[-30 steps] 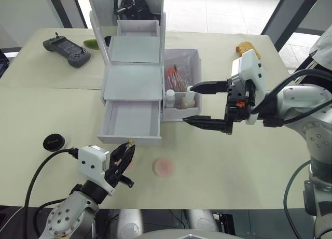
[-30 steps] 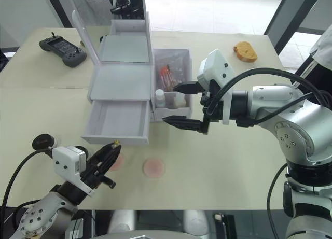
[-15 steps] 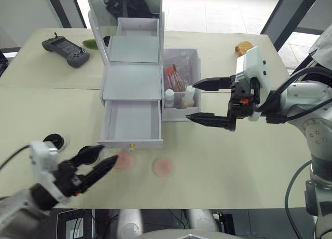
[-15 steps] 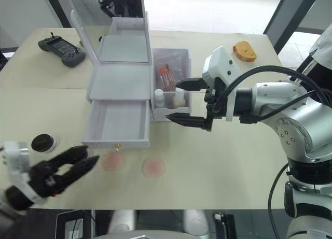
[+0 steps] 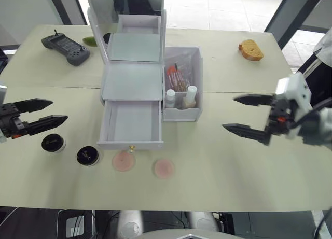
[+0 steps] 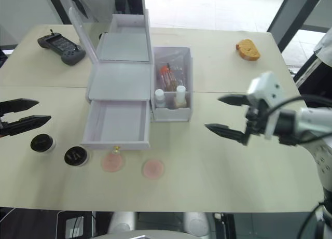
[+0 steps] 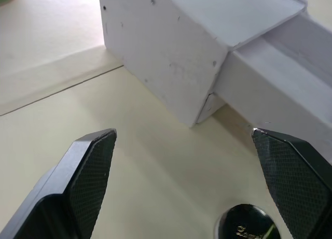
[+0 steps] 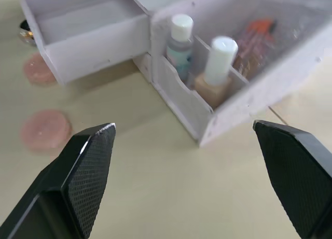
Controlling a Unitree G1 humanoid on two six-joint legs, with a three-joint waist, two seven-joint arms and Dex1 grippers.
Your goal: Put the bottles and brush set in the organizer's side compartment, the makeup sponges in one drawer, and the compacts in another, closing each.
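On the bench [image 5: 249, 161], one organizer [image 5: 132, 75] is standing with its lower drawer [image 5: 130, 126] pulled out. Two bottles [image 5: 190, 96] and one brush set [image 5: 177, 77] are sitting in the side compartment [image 5: 196, 68]. Two makeup sponges [image 5: 123, 160] are lying near the drawer front, two compacts [image 5: 87, 155] to their left. Left pincer [image 5: 51, 110] and right pincer [image 5: 231, 114] are both hovering wide open, gripping nothing.

Brush set [image 6: 169, 73] partly behind bottles [image 6: 170, 98]; mirror [image 5: 124, 0] top cropped.
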